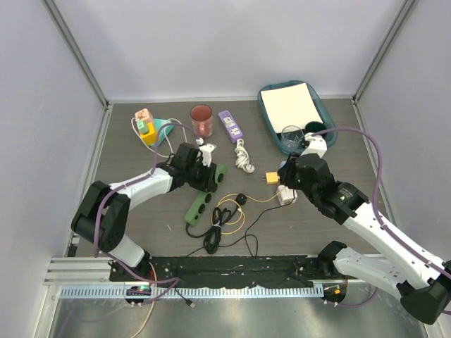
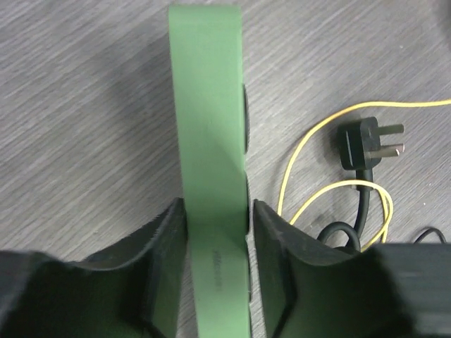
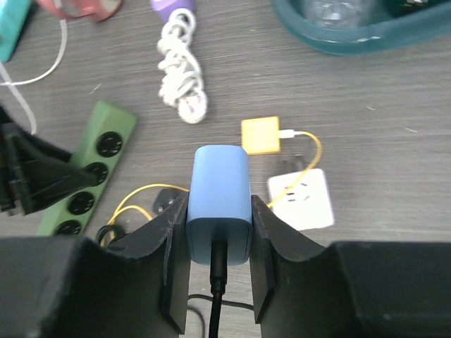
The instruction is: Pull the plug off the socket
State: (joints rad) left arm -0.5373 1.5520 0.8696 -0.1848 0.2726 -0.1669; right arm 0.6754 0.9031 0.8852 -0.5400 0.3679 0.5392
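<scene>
The socket (image 2: pixel 208 105), a long green power strip with round black outlets, lies at the table's centre left (image 1: pixel 200 206). My left gripper (image 2: pixel 215 211) is shut on it across its width, near its far end (image 1: pixel 211 176). The plug (image 3: pixel 218 183), a small pale-blue box with a black cable running from its back, is out of the socket and held above the table. My right gripper (image 3: pixel 218 211) is shut on its two sides. In the top view the right gripper (image 1: pixel 285 184) hides the plug. The socket's outlets (image 3: pixel 91 169) that show are empty.
A black plug on a black cable (image 2: pixel 363 144) lies just right of the strip. A yellow cube (image 3: pixel 261 135) and a white outlet cube (image 3: pixel 299 199) sit under the right gripper. Further back are a coiled white cord (image 3: pixel 184 67), a purple strip (image 1: pixel 230 125), a red cup (image 1: pixel 201 120) and a teal tray (image 1: pixel 271 120).
</scene>
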